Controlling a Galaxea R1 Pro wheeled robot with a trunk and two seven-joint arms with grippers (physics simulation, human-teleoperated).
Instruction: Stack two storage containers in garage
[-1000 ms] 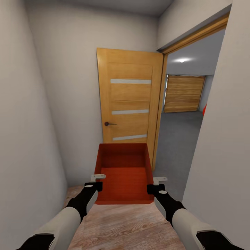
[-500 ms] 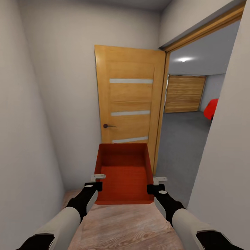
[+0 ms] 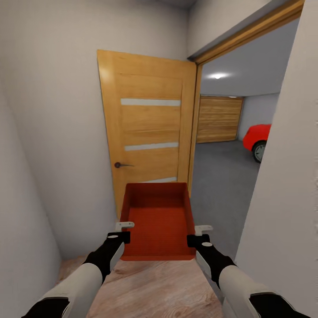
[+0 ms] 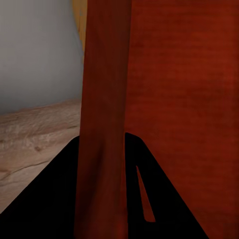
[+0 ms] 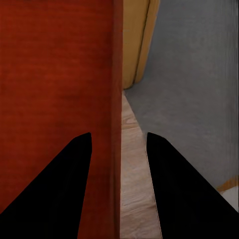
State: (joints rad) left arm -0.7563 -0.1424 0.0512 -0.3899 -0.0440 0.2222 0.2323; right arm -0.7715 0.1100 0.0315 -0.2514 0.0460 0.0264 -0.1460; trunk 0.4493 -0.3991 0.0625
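One orange-red storage container hangs in front of me, carried between both arms above light wood planks. My left gripper is shut on its left wall, which runs between the dark fingers in the left wrist view. My right gripper straddles the right wall, open around it. The other container is out of view. Through the doorway on the right lies the garage, with its dark grey concrete floor and its wide door of wooden panels.
An open wooden door with a dark handle stands straight ahead, swung against the white wall. The door frame and a white wall bound the opening on the right. A red car is parked inside the garage.
The camera has moved on and turned: the door slides left in the picture, and more of the garage and the red car comes into sight. My left gripper holds the container as before.
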